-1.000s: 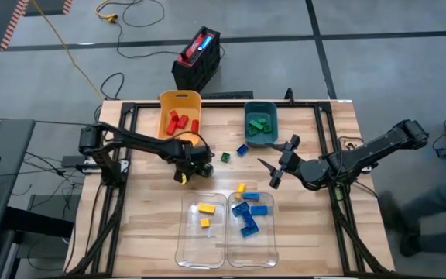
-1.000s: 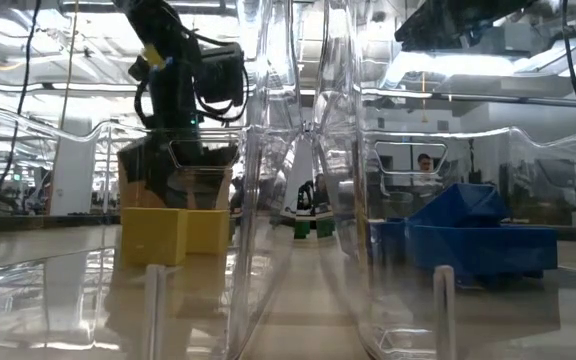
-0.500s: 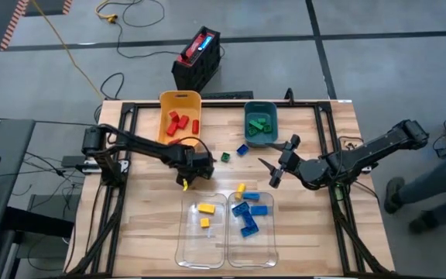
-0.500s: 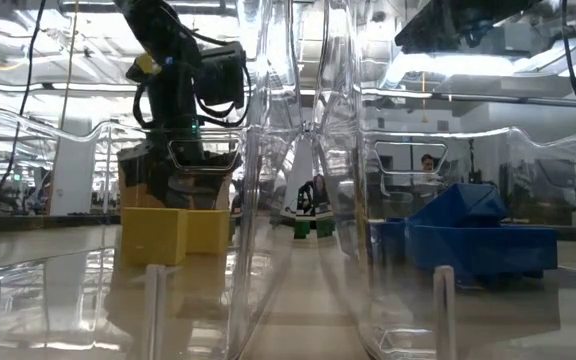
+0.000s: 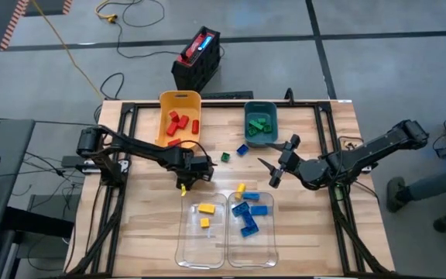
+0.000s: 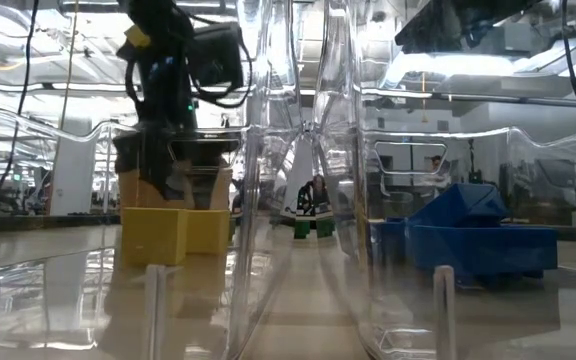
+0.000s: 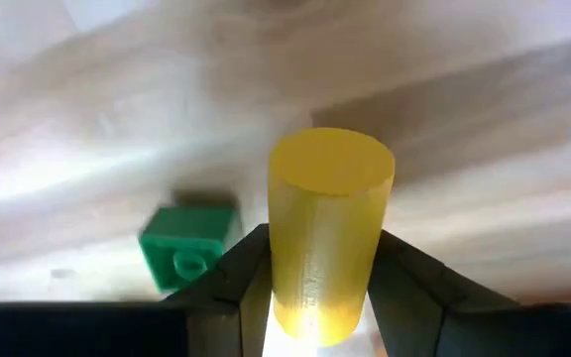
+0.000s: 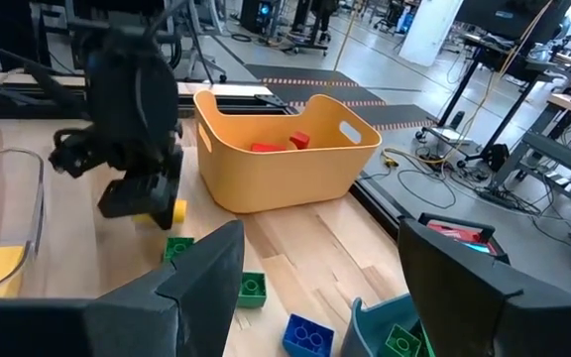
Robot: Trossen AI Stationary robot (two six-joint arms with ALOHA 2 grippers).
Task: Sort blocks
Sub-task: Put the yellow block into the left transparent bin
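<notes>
My left gripper (image 5: 186,180) is shut on a yellow round block (image 7: 330,228), just beyond the far rim of the left clear bin (image 5: 186,232). It also shows in the right wrist view (image 8: 137,193). My right gripper (image 5: 277,164) hovers open at the table's middle right, touching nothing. Loose on the wood lie two green blocks (image 5: 225,156), a blue block (image 5: 242,149) and a yellow block (image 5: 240,187). Yellow blocks (image 5: 205,209) lie in the left clear bin, blue ones (image 5: 248,213) in the right one. Red blocks (image 5: 178,119) sit in the yellow bin, green ones (image 5: 259,124) in the teal bin. My left gripper pinches the yellow round block by its curved side (image 7: 295,283), one finger (image 7: 236,273) on each side. The fingers point down at the table from above. The block is lifted clear of the wood, its flat round end (image 7: 331,161) facing the wrist camera.
The yellow bin (image 5: 178,99) and teal bin (image 5: 269,107) stand at the far edge; the clear bins fill the near middle. A black and red box (image 5: 197,56) sits on the floor beyond the table. Bare wood lies at the left and right.
My left gripper has moved a short way toward the table's near edge and has shut on the yellow round block. My right arm has kept still.
</notes>
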